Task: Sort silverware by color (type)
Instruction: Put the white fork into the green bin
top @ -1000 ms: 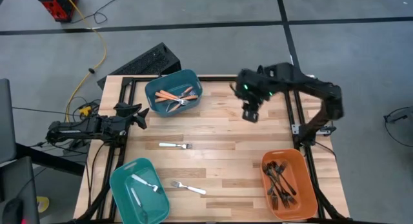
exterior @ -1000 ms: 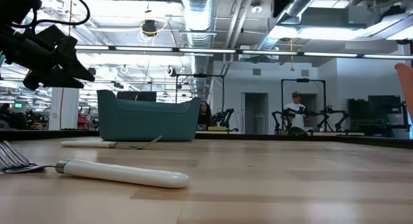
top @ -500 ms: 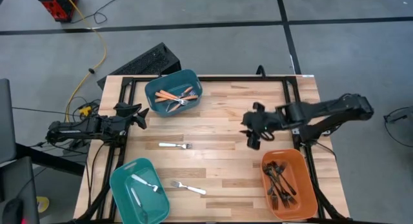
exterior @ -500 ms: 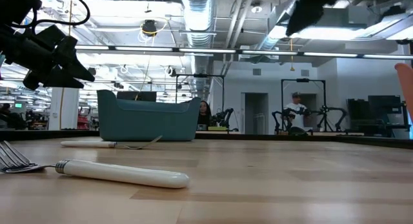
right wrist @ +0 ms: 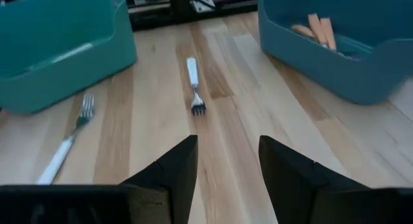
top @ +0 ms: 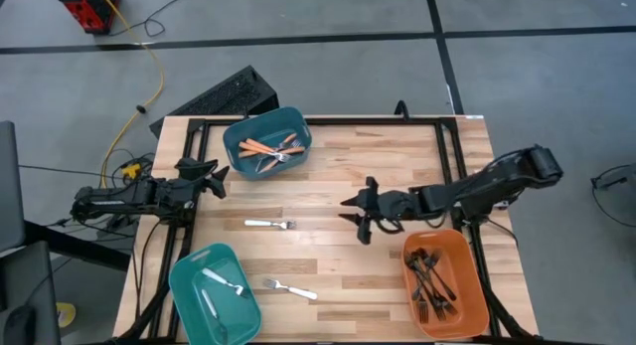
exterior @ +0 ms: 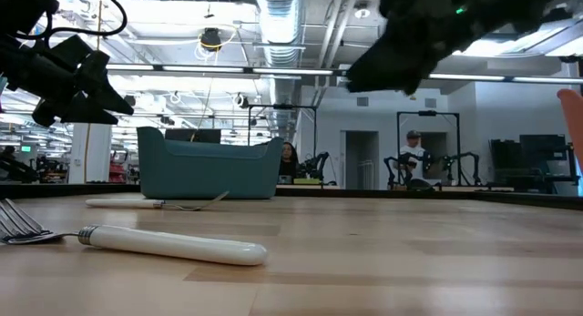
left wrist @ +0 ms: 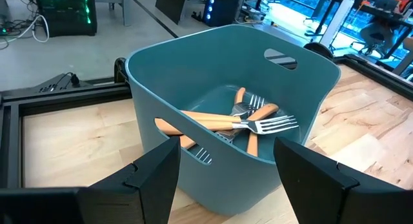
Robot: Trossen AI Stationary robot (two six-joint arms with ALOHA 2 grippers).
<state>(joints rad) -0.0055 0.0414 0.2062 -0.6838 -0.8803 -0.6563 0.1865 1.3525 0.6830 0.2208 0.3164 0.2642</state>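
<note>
Two white-handled forks lie flat on the table, one in the middle (top: 270,224) and one near the front edge (top: 290,288); both show in the right wrist view (right wrist: 193,82) (right wrist: 64,143). The far teal bin (top: 266,143) holds orange-handled forks (left wrist: 239,121). The near teal bin (top: 214,295) holds a white fork (top: 224,281). The orange bin (top: 444,283) holds black forks. My right gripper (top: 352,216) is open and empty above the table's middle, pointing toward the left edge at the middle fork. My left gripper (top: 221,179) is open and empty at the left edge, facing the far teal bin.
The wooden table (top: 338,166) has bare room in its middle and far right. Black frame rails run along its edges (top: 449,156). In the low view the near fork (exterior: 164,243) lies in front, with the far teal bin (exterior: 208,170) behind it.
My right gripper has swung from the table's far side toward the near edge and then toward the left, coming down over the table's middle. It has turned from pointing down to pointing toward the left edge. The forks and bins have not moved.
</note>
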